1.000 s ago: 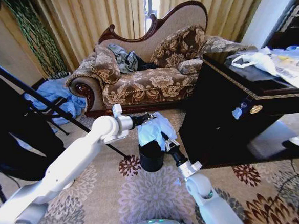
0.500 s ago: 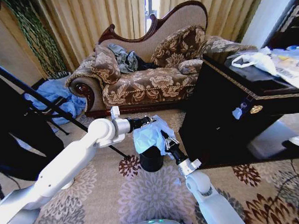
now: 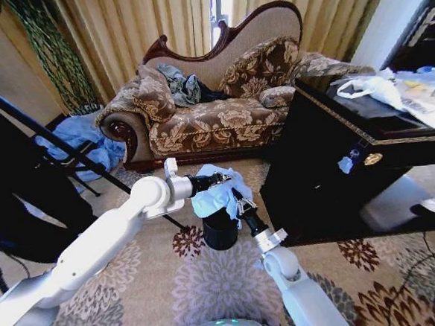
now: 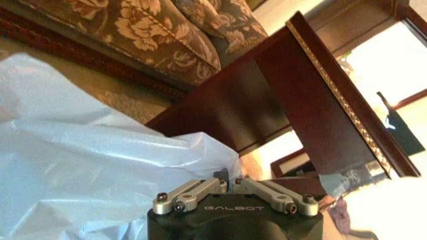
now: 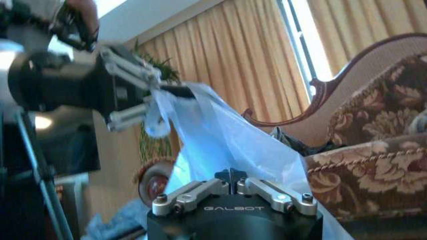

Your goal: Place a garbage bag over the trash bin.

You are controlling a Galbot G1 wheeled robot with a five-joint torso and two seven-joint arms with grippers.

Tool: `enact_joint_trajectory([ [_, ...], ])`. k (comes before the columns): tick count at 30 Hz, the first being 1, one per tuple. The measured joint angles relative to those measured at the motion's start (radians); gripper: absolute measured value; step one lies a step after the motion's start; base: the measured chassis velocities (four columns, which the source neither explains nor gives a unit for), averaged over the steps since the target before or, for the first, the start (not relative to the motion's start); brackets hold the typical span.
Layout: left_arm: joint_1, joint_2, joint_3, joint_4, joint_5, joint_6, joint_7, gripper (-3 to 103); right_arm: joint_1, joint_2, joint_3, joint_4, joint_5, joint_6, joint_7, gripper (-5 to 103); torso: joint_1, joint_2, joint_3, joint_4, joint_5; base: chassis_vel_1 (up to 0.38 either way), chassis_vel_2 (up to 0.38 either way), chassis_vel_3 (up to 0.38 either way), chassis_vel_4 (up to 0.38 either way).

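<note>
- Trash bin (image 3: 221, 230) stands on the patterned carpet (image 3: 211, 283), between the sofa (image 3: 213, 96) and the dark cabinet (image 3: 337, 162).
- Garbage bag (image 3: 216, 193) hangs bunched directly above the bin's mouth, held from two sides.
- Left gripper (image 3: 220, 179) is pinched on the bag's upper edge, on the sofa side; right wrist view shows its fingers closed on the film.
- Right gripper (image 3: 242, 204) is clamped on the bag's edge on the cabinet side, just above the bin's rim.
- Judgement: two opposed grips keep the thin film over the bin's mouth, so it can go down over the rim.
- Against the earlier frames: the bag sits lower and more crumpled on the bin; the left arm has shifted slightly sideways; the right gripper has edged toward the bag.
</note>
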Motion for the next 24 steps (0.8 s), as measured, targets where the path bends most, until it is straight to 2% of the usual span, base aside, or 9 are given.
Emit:
enact_joint_trajectory([
  [6,-0.003,-0.002,0.012,-0.012,-0.002,-0.001,0.000,0,0.035,0.051,-0.019,-0.012,0.036,0.000,0.036,0,0.000,0.000,0.000,0.0001,-0.0001,0.000,0.000,0.000,0.000],
  [12,-0.017,0.004,0.029,-0.017,-0.006,0.003,0.008,0,0.074,0.070,-0.030,-0.059,0.036,-0.005,0.042,0,0.000,0.000,0.000,0.0000,0.0001,0.000,0.000,0.000,0.000],
  [15,-0.026,0.014,0.042,-0.020,-0.005,0.010,0.016,0,0.089,0.065,-0.036,-0.083,0.034,-0.001,0.036,0,0.000,0.000,0.000,0.0001,0.0001,0.000,0.000,0.000,0.000],
  [18,-0.038,0.040,0.059,-0.021,0.009,0.026,0.040,0,0.093,0.031,-0.034,-0.098,0.008,0.009,0.012,0,0.000,0.000,0.000,0.0000,0.0001,0.000,0.000,0.000,0.000],
  [24,-0.040,0.057,0.061,-0.020,0.038,0.036,0.062,0,0.051,0.000,-0.053,-0.061,-0.009,0.009,-0.013,0,0.000,0.000,0.000,0.0000,0.0001,0.000,0.000,0.000,0.000],
])
